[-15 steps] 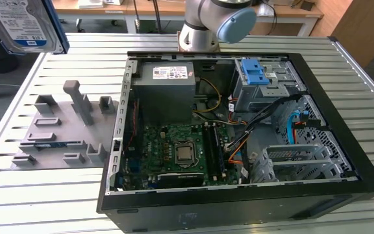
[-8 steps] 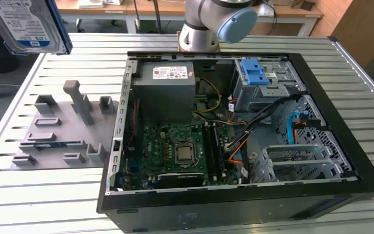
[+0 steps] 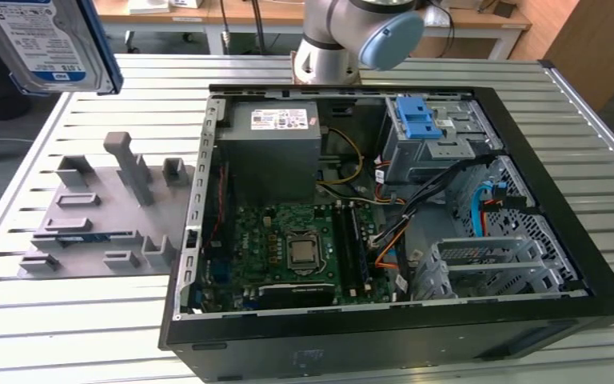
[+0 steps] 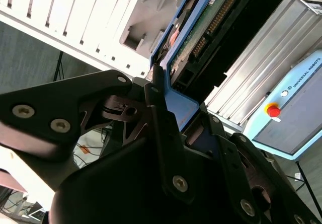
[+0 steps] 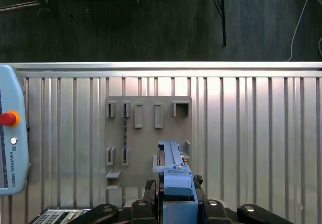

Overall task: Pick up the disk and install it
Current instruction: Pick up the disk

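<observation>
The disk [image 3: 51, 44], a silver drive with a white-and-blue label in a blue carrier, hangs high above the table at the exterior view's far left, over the grey fixture block [image 3: 105, 216]. In both wrist views my gripper [image 4: 181, 108] [image 5: 173, 183] is shut on the disk's blue carrier edge. The second wrist view shows the disk's green circuit-board underside [image 4: 201, 32]. In the first wrist view the disk [image 5: 173, 163] is seen edge-on above the fixture block [image 5: 148, 143].
An open black computer case [image 3: 563, 240] lies on the slatted metal table [image 3: 93, 336], with a metal drive cage and blue latch [image 3: 427, 128] at its far corner. The arm's base [image 3: 350, 36] stands behind the case. A teach pendant [image 5: 10, 133] lies on the table.
</observation>
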You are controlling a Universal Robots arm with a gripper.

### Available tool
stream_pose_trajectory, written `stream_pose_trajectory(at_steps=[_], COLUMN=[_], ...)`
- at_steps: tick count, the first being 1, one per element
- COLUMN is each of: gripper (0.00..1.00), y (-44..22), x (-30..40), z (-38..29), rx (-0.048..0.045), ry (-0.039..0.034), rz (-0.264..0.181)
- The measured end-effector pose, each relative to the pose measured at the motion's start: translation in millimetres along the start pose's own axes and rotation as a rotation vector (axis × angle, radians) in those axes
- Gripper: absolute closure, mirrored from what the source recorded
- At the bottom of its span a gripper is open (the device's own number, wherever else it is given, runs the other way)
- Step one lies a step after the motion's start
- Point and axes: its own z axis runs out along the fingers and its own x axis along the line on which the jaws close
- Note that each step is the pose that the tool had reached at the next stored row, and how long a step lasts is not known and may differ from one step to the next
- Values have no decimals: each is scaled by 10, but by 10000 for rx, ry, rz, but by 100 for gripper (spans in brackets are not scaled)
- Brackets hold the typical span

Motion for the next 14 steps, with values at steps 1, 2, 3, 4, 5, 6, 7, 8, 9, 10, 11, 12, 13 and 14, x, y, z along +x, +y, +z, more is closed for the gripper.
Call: stream_pose_trajectory(at_steps=[1,2,3,4,5,6,7,8,9,10,11,12,13,14], gripper=[64,64,64,64,64,64,64,64,64,64,64,64,64,64], y=[-8,-14,-20,-26,-30,-36,-46,-61,-78,-96,-114,-130,-182,-200], x=[17,31,43,55,62,63,62,63,62,62,62,62,61,60], z=[0,0,0,0,0,0,-1,0,-1,-1,-1,0,-1,-1], rx=[1,1,0,0,-1,0,-1,-1,-1,-1,-1,0,-2,0], ry=[-16,-39,-59,-80,-97,-98,-98,-98,-98,-98,-98,-99,-98,-98], rz=[0,0,-1,-2,-2,-2,-2,-1,-1,-2,-2,-1,-1,-1])
